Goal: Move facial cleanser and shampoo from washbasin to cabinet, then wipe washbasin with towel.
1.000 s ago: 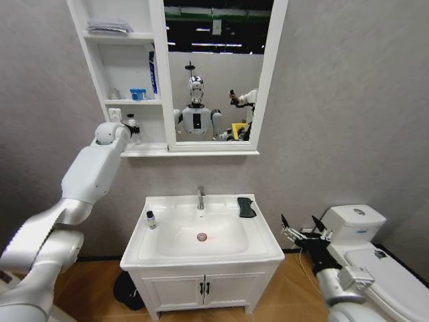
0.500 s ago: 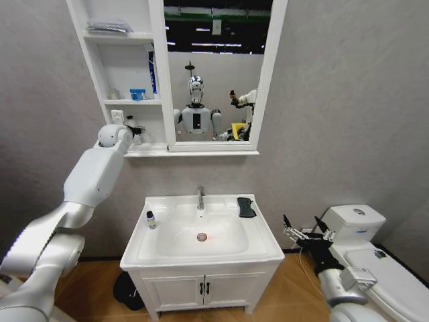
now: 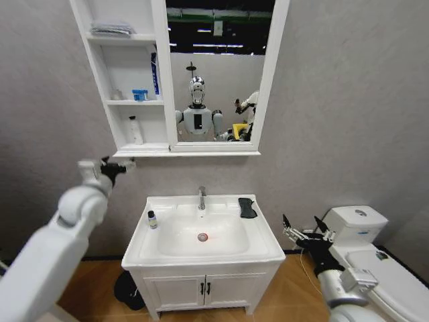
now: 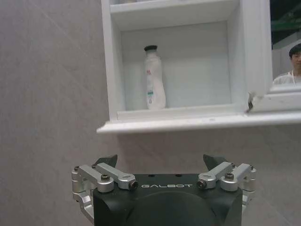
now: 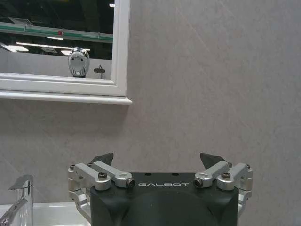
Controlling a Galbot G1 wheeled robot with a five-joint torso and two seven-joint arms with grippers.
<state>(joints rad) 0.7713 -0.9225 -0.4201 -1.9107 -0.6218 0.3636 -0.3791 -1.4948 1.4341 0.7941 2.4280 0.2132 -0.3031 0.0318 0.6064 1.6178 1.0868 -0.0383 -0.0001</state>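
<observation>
1. The left gripper [image 3: 119,165] hangs at centre left of the head view, just below the cabinet [image 3: 120,80], fingers spread and holding nothing.
2. A white bottle [image 3: 136,129] with a dark cap stands upright in the cabinet's lowest shelf compartment, upper left of the frame; the left wrist view shows it [image 4: 154,78] near the compartment's back wall, apart from the gripper [image 4: 160,162].
3. A small dark-capped bottle [image 3: 152,219] stands on the left rim of the washbasin [image 3: 265,245], lower centre.
4. The black towel [image 3: 247,207] lies on the washbasin's right rear corner, right of the chrome tap [image 3: 201,197].
5. The right gripper [image 3: 305,232] waits at lower right, fingers splayed and empty, beside the white toilet [image 3: 355,225]; its wrist view shows it [image 5: 157,161] facing the grey wall.
</observation>
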